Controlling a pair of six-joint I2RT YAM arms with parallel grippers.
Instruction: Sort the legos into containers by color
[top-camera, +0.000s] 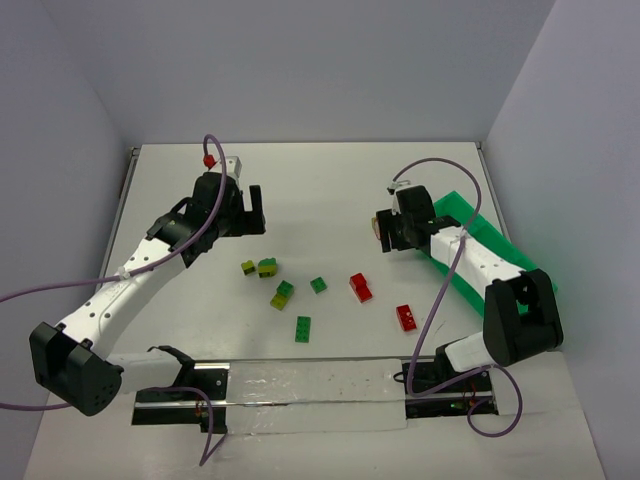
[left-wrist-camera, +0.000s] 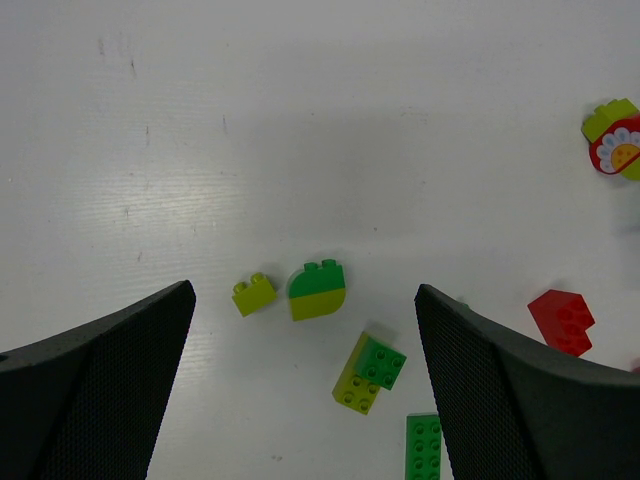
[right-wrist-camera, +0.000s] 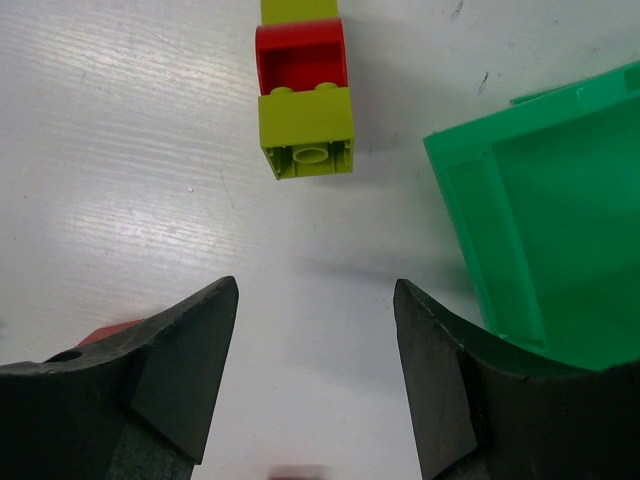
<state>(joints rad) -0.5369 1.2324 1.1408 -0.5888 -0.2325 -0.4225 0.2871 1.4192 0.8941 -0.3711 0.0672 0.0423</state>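
Lying loose on the white table (top-camera: 330, 190), the legos are recorded as a cluster between the two arms. A small yellow-green brick (left-wrist-camera: 254, 294) sits just beside a round-sided green-over-yellow-green piece (left-wrist-camera: 317, 290). A green-on-yellow-green stack (left-wrist-camera: 368, 372) and a long green brick (top-camera: 302, 328) lie nearer the bases, with a small green brick (top-camera: 318, 285) to their right. One red brick (top-camera: 360, 287) and a second red brick (top-camera: 406, 317) are noted further right. A red-and-yellow-green stack (right-wrist-camera: 305, 100) lies apart from the cluster, near the corner of the bright green tray (right-wrist-camera: 560, 230) but not touching it. The tray is set at the table's right side, partly covered by the right arm. The left gripper (left-wrist-camera: 300, 400) is held over the cluster, fingers spread wide and empty. The right gripper (right-wrist-camera: 315, 390) is likewise spread and empty, above bare table between stack and tray corner.
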